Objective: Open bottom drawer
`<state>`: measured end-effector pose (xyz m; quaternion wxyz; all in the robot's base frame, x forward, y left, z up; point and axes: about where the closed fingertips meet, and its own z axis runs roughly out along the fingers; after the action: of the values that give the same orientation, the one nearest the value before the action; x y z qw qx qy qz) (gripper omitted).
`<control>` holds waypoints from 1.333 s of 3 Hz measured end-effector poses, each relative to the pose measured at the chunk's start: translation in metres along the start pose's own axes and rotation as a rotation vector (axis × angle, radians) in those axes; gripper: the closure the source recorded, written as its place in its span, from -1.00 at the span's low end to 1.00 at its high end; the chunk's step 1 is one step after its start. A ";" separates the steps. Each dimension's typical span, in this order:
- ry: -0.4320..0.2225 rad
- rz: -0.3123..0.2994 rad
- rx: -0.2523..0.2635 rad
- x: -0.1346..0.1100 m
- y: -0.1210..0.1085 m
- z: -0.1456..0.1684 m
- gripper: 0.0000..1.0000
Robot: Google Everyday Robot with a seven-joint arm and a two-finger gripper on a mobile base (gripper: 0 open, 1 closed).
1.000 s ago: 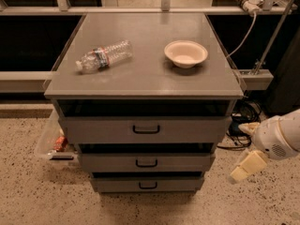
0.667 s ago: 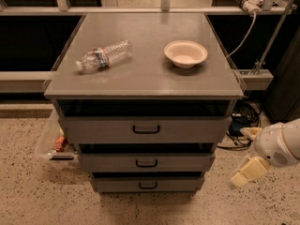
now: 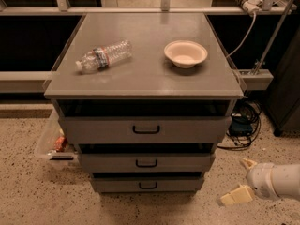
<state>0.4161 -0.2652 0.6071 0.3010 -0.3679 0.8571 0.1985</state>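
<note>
The bottom drawer (image 3: 147,184) is the lowest and narrowest grey front of the cabinet, with a small black loop handle (image 3: 148,185). It is shut. Above it sit the mid-sized front (image 3: 146,162) and the tallest front (image 3: 145,130). My gripper (image 3: 242,179) is low at the right, near the floor, to the right of the cabinet and apart from it. Its two cream fingers (image 3: 236,196) stand apart with nothing between them.
On the cabinet top (image 3: 145,78) lie a plastic water bottle (image 3: 103,55) and a cream bowl (image 3: 185,53). A clear bin (image 3: 54,139) sits on the floor at the left. Black cables (image 3: 241,125) lie at the right, beside a dark cabinet (image 3: 286,93).
My arm has dropped lower and moved slightly left. The drawers, bottle and bowl have not moved.
</note>
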 end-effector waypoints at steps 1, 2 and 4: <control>-0.081 0.100 0.054 0.042 -0.032 0.051 -1.00; -0.107 0.180 0.083 0.074 -0.058 0.091 -1.00; -0.095 0.214 0.104 0.086 -0.053 0.101 -1.00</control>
<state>0.4460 -0.2871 0.4694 0.3370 -0.2483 0.8854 0.2022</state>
